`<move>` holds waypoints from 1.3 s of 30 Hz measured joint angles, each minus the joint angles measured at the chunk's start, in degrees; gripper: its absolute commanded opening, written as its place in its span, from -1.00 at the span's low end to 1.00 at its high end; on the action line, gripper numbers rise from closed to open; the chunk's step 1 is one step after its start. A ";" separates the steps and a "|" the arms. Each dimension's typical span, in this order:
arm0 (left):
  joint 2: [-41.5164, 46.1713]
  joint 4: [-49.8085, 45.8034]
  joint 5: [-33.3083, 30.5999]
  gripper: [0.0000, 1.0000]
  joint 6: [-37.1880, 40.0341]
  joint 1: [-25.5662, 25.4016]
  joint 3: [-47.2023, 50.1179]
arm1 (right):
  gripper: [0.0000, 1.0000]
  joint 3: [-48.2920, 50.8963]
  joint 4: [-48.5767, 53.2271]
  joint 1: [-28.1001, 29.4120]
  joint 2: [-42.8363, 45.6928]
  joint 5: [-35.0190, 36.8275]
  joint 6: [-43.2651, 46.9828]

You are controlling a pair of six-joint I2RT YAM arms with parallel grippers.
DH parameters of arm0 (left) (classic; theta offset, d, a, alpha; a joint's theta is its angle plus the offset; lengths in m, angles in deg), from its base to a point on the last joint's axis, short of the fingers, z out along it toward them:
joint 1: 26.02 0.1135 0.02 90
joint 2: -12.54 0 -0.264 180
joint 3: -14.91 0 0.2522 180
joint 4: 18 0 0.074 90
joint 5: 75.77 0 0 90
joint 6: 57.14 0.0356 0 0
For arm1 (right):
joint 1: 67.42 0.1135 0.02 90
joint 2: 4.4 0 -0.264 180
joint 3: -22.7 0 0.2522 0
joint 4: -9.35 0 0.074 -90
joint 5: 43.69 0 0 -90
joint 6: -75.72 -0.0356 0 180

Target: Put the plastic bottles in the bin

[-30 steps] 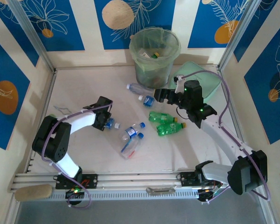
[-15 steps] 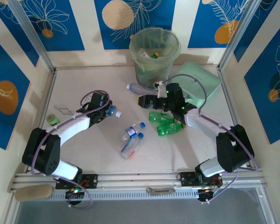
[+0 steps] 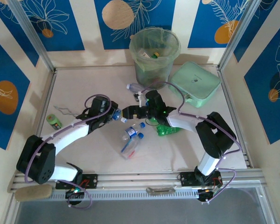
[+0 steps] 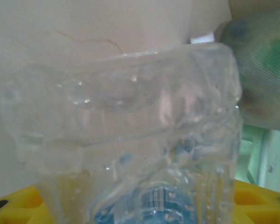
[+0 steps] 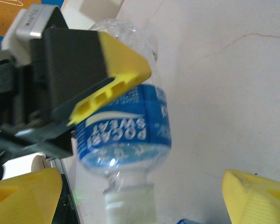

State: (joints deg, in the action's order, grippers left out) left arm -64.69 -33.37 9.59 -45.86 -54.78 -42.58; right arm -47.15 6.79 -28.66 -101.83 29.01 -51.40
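Pinching a clear blue-labelled bottle [image 5: 126, 130], the left gripper [image 3: 110, 115] shows it crumpled: light, thin, slippery (empty, I judge) — best gripped mid-label; the right gripper [image 5: 140, 200] hangs spread.

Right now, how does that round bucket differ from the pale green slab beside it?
The bin is round and stands tall; the mint-green lid is rectangular and lies flat. The bin is lined with a translucent bag and holds bottles; the lid holds nothing. Both are greenish and sit at the table's far side.
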 measured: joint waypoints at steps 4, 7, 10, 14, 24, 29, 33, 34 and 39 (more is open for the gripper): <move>1.27 0.76 0.68 0.15 0.17 -1.57 0.39 | 0.67 -1.49 0.02 0.09 -1.07 -1.20 -0.46; 1.29 1.25 0.76 0.16 0.24 -1.90 0.63 | 0.64 -2.32 0.17 0.37 -1.42 -1.36 -0.48; 1.29 1.62 0.76 0.17 0.24 -1.90 0.66 | 0.60 -2.38 0.24 0.37 -1.44 -1.42 -0.63; 1.22 2.47 0.83 0.18 0.44 -1.92 0.72 | 0.57 -2.40 0.22 0.37 -1.44 -1.84 -0.90; 0.11 7.10 2.05 0.18 1.09 -2.12 1.16 | 0.48 -1.62 -0.52 1.55 -1.44 -3.06 -0.94; -0.81 9.99 4.09 0.18 1.03 -2.45 1.18 | 0.45 -0.87 -0.90 1.73 -1.44 -3.08 -1.07; -0.87 11.23 4.46 0.18 0.59 -2.45 1.40 | 0.29 -0.87 -1.11 1.60 -1.44 -3.04 -1.11; -0.90 11.56 4.46 0.18 0.35 -2.45 1.60 | 0.23 -0.87 -1.14 1.57 -1.44 -3.02 -1.07; -0.87 12.79 4.44 0.26 -0.46 -2.45 2.47 | 0.04 -0.87 -0.85 1.55 -1.44 -2.91 -0.61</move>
State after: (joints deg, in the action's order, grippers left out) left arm -65.57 -20.58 14.02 -46.32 -57.22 -40.11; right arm -48.03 5.94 -27.10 -103.27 26.11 -52.02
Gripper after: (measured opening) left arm 0.616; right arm 0.612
